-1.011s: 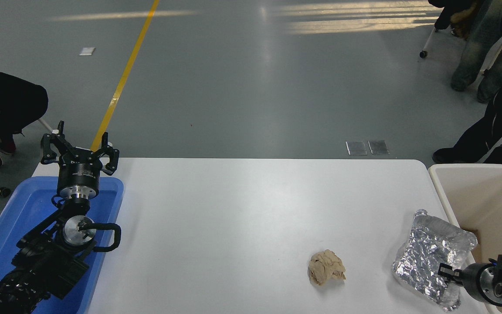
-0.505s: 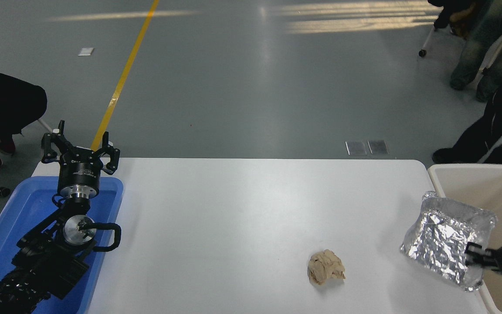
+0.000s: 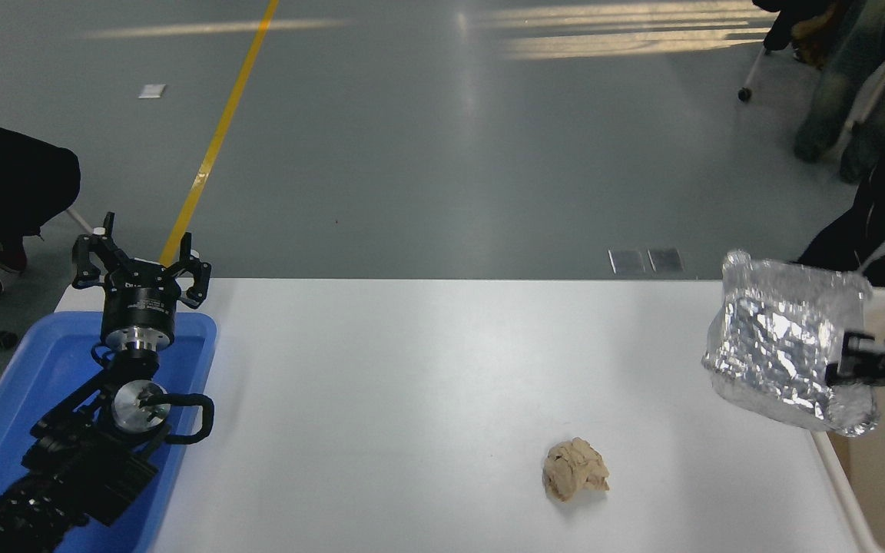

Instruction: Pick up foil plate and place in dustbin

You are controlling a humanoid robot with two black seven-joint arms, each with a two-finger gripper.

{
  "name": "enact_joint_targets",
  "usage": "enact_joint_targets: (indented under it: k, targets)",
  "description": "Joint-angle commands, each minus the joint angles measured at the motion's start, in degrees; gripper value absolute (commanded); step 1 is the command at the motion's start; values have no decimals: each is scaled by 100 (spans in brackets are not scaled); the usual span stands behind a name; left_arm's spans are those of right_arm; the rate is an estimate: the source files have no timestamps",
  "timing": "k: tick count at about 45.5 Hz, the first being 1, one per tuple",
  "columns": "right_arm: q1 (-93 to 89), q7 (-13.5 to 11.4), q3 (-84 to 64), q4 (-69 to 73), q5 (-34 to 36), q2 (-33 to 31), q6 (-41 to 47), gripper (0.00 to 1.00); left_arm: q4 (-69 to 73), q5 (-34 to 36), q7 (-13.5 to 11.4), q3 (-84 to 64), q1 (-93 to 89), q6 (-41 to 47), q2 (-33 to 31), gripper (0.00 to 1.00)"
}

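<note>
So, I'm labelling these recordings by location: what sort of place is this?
Probably a robotics lab or industrial test hall: a bare grey floor with a yellow line, a white table on it, and people standing nearby.

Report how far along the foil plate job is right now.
Done: the shiny crinkled silver foil plate is off the white table, clamped in the right gripper. In hand: it hangs tilted at the table's right edge, beside the large cream-white plastic dustbin. Left: carry it over the bin and release. The crumpled tan paper ball lies untouched; the left gripper is parked, open.
</note>
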Motion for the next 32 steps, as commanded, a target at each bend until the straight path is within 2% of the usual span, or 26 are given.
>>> enact_joint_targets:
  k: [1,7,13,22,32]
  targets:
    - [1271,101,-504,120,1280,1355,915,0,0,-10,0,-1,8,9,0,99]
    - [1965,110,-408,214,1509,1698,1847,0,0,-10,-9,-1,8,9,0,99]
    - [2116,101,-311,214,1500,1707,2015,0,0,-19,-9,-10,17,9,0,99]
    - [1405,92,-407,59,1395,1558,1638,0,0,-19,-9,-10,17,9,0,99]
    - [-888,57,-311,-1592,1166,829,689,0,0,-19,-9,-10,8,9,0,99]
